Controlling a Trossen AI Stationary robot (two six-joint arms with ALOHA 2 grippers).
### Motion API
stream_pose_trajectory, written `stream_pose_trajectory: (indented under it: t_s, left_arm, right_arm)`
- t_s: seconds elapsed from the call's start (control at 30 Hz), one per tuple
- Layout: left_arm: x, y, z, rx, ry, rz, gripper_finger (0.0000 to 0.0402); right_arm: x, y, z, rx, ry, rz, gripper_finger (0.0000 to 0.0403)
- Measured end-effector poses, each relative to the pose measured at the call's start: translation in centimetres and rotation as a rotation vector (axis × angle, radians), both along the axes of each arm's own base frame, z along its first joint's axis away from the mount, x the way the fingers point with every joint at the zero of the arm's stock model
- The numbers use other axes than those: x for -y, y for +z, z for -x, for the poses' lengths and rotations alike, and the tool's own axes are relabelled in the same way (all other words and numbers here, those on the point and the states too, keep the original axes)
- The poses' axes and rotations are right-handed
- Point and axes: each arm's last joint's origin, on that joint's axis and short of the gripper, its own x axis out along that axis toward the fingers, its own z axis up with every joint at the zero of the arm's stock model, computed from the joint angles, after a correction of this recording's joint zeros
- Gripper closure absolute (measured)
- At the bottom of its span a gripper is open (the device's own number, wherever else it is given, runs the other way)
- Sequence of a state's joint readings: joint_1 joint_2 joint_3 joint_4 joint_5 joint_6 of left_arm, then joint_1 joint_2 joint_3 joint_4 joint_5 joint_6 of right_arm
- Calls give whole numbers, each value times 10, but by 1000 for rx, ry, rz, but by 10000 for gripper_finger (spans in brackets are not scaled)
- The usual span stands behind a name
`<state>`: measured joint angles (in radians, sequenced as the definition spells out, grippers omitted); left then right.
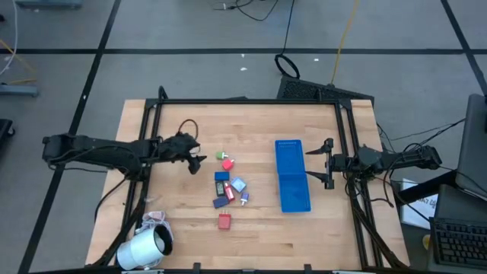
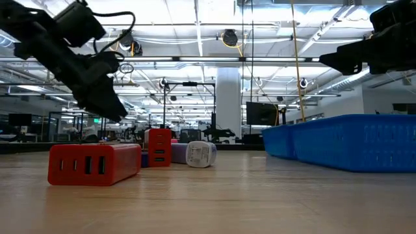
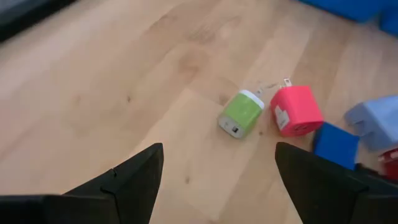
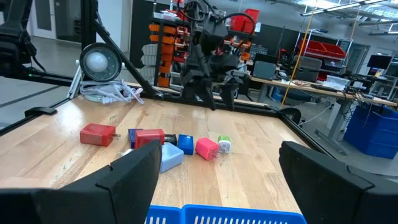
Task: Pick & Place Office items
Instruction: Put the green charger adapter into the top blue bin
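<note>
Early stage: office items (image 1: 228,187) all loose on the wooden table (image 1: 175,228), clustered left of the blue compartment tray (image 1: 292,176); none visibly inside. Left gripper (image 1: 199,161) wide open, empty, near the green charger (image 3: 241,114). Right gripper (image 1: 316,164) open, empty, beside the tray.

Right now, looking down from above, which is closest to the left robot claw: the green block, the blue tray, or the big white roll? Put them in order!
From the left gripper:
1. Green block, just beside it, toward the table's middle.
2. Big white roll, at the near left corner.
3. Blue tray, across the table by the right arm.
</note>
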<state>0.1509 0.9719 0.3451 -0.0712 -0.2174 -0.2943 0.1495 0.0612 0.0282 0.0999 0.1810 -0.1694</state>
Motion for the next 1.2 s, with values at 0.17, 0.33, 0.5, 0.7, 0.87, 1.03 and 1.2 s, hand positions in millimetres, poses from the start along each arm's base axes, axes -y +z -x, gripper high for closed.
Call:
stream_pose_trajectory:
  t_s: [0.17, 0.33, 0.5, 0.7, 0.87, 1.03, 1.2]
  left_arm:
    - [-4, 0, -20, -56, -93, -163, 92]
    - [-3, -8, -40, -72, -290, -211, 92]
    - [-4, -20, -55, -70, -355, -220, 92]
    - [-12, -36, -66, -154, -348, -211, 92]
    - [-17, -42, -72, -181, -335, -202, 92]
    - [-20, -48, -72, -211, -329, -191, 95]
    - [-20, -49, -71, -219, -353, -163, 137]
  right_arm:
    - [0, 0, 0, 0, 0, 0, 89]
    - [0, 0, 0, 0, 0, 0, 89]
    - [0, 0, 0, 0, 0, 0, 89]
    - [0, 0, 0, 0, 0, 0, 89]
    - [0, 0, 0, 0, 0, 0, 89]
    - [0, 0, 0, 0, 0, 0, 89]
    - [0, 0, 0, 0, 0, 0, 89]
